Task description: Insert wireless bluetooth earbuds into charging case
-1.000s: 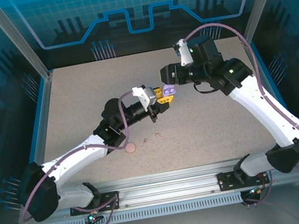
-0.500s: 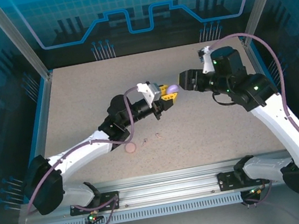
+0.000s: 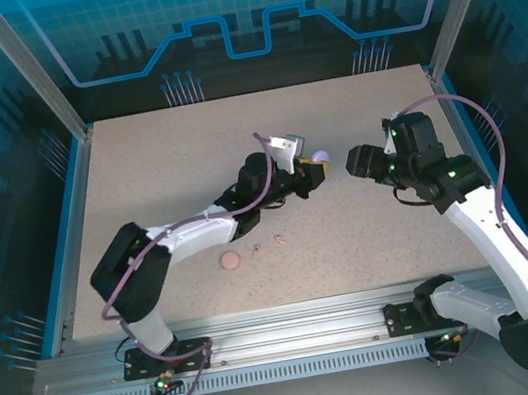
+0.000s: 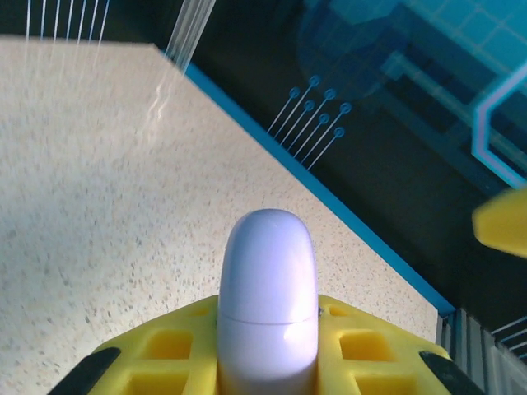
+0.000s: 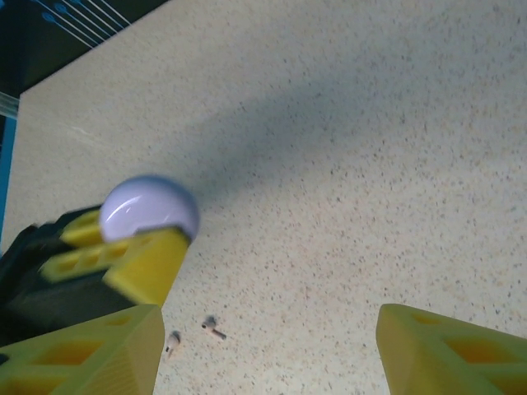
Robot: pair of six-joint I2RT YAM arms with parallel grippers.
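Lavender in colour, the round charging case is clamped edge-on between the yellow fingers of the left gripper, its lid shut along a thin seam. That gripper is closed tight on the case and holds it above the middle of the speckled tabletop.

The right gripper faces it from the right, near but not touching. Its jaws stand wide apart with nothing between them, and the right wrist view shows tabletop in the gap.

A pinkish earbud lies loose on the table below the left forearm, with a second earbud just beside it. Both are too small for their shape to be made out. A pink round case rests flat on the table just left of them, apart from both grippers.
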